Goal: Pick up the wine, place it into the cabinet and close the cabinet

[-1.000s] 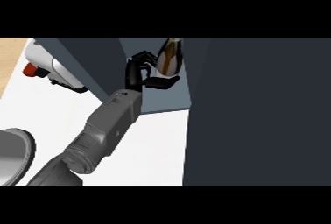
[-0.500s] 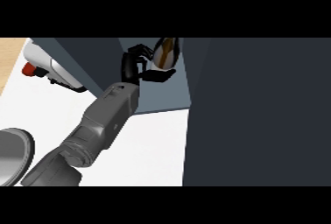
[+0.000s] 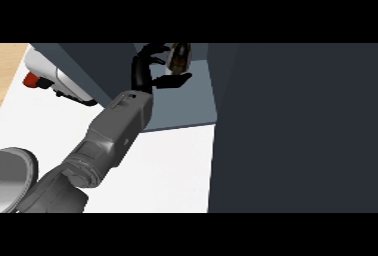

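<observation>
At the left edge a grey round pan (image 3: 13, 177) is sitting on the white counter (image 3: 170, 170). The left hand (image 3: 151, 70) is curling its fingers around the wine bottle (image 3: 178, 56), holding it inside the open cabinet (image 3: 181, 107). The bottle's long axis is running roughly upright, tilting slightly. Releasing it tilted could likely topple it. The dark cabinet door (image 3: 295, 130) is standing open at right.

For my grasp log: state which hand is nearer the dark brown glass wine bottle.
Left. The left hand is curled round the wine bottle, inside the open blue-grey cabinet; the right hand is not in view.
</observation>
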Tool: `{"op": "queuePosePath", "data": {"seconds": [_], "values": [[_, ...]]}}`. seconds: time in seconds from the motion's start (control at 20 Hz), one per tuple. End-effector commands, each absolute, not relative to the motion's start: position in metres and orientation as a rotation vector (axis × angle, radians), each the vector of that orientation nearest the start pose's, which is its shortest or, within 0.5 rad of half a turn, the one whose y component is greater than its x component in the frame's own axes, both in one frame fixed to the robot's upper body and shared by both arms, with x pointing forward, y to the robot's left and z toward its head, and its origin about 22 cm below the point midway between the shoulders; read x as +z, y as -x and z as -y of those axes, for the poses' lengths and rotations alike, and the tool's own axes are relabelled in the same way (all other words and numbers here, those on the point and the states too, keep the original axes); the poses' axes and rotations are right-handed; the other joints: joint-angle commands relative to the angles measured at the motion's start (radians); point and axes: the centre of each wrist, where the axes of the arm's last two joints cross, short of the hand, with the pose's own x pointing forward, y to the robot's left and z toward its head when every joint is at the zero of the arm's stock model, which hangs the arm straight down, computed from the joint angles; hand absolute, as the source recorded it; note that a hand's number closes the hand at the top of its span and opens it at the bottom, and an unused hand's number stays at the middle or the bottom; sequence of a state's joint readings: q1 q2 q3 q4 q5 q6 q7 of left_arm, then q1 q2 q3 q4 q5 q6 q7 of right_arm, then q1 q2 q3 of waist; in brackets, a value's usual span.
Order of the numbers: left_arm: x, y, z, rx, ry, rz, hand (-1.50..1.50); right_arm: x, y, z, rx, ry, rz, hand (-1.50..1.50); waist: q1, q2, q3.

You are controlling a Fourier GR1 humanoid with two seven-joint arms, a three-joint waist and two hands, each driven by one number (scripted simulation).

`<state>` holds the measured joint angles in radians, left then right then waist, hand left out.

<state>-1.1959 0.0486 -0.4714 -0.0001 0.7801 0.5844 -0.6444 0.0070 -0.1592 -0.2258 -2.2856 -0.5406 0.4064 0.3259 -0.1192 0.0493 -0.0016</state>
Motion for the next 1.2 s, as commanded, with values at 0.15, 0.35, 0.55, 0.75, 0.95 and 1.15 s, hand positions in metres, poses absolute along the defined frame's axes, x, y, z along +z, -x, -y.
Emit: {"op": "queuePosePath", "data": {"seconds": [0.15, 0.35, 0.55, 0.75, 0.95, 1.15], "values": [[0.027, -0.436, -0.141, -0.037, -0.519, 1.676, -1.50, 0.172, -0.176, 0.280, 0.315, -0.395, 2.012, -1.50, -0.003, 0.004, 0.000], [0.024, -0.434, -0.139, -0.046, -0.525, 1.662, -1.50, 0.168, -0.176, 0.286, 0.307, -0.393, 2.003, -1.50, 0.002, -0.003, 0.000], [0.026, -0.433, -0.127, -0.022, -0.555, 1.679, -1.50, 0.172, -0.180, 0.285, 0.309, -0.406, 2.014, -1.50, 0.006, -0.002, 0.000], [0.023, -0.434, -0.145, -0.020, -0.508, 1.717, -1.50, 0.166, -0.174, 0.281, 0.319, -0.405, 2.021, -1.50, 0.004, 0.000, -0.001], [0.030, -0.437, -0.136, -0.039, -0.448, 1.738, -1.50, 0.167, -0.173, 0.275, 0.335, -0.435, 1.998, -1.50, 0.009, -0.004, -0.001], [0.012, -0.424, -0.115, 0.000, -0.397, 1.754, -1.50, 0.156, -0.170, 0.282, 0.310, -0.410, 2.006, -1.50, 0.014, -0.008, 0.000]]}}
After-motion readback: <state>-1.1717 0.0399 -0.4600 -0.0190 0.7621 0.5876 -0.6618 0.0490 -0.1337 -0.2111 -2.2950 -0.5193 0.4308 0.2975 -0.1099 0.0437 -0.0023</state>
